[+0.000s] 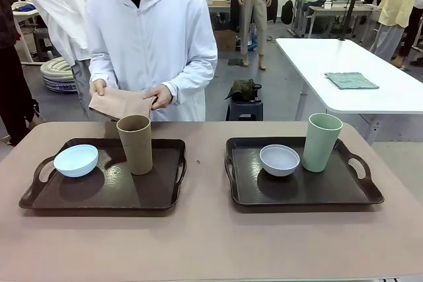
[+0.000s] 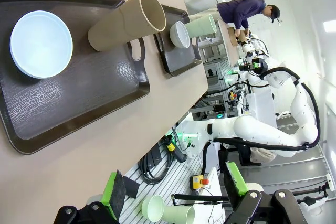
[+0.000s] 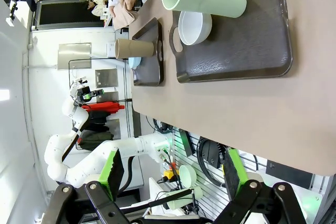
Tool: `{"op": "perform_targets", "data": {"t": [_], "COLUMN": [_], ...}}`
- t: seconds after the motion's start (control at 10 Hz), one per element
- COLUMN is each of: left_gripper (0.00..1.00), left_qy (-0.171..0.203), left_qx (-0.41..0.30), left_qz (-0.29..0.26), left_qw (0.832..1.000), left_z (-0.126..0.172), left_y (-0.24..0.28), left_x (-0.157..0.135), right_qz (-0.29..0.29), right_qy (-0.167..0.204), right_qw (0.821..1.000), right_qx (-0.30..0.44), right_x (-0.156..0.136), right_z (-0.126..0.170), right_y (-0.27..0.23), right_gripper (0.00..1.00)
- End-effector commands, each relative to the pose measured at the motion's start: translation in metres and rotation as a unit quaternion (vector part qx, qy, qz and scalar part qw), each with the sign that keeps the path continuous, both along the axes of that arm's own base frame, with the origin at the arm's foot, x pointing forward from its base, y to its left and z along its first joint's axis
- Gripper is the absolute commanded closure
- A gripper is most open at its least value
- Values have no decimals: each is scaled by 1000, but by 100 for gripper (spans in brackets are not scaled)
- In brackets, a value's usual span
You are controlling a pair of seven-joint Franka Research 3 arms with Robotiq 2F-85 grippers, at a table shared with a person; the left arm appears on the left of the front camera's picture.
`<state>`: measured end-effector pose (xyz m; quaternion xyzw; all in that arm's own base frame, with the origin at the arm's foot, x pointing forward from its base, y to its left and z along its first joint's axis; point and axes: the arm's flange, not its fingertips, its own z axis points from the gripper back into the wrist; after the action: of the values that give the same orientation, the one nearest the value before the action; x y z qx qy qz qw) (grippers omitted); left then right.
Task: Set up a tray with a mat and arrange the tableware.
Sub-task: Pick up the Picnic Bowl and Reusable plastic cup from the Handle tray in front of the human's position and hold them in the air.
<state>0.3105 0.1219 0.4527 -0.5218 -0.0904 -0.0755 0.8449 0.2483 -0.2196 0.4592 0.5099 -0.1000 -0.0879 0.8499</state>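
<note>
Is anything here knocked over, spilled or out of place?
Nothing stands out. The left tray and right tray lie flat; the brown cup and green cup stand upright, the blue bowl and white bowl sit beside them, nothing spilled. The tan mat is in the person's hands, off the trays.
</note>
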Motion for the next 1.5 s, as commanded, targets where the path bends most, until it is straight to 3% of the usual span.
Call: {"op": "perform_targets", "data": {"t": [0.0, 1.4], "left_gripper": [0, 0], "left_qy": [-7, -7], "left_qx": [-9, -9], "left_qz": [-2, -2], "left_qw": [1000, 1000], "left_z": [0, 0], "left_y": [1, 1], "left_x": [1, 1], "right_qz": [2, 2], "right_qy": [-8, -8], "right_qw": [1000, 1000], "right_qx": [7, 7], "right_x": [1, 1], "right_z": [0, 0], "right_y": [-1, -1], "right_gripper": [0, 0]}}
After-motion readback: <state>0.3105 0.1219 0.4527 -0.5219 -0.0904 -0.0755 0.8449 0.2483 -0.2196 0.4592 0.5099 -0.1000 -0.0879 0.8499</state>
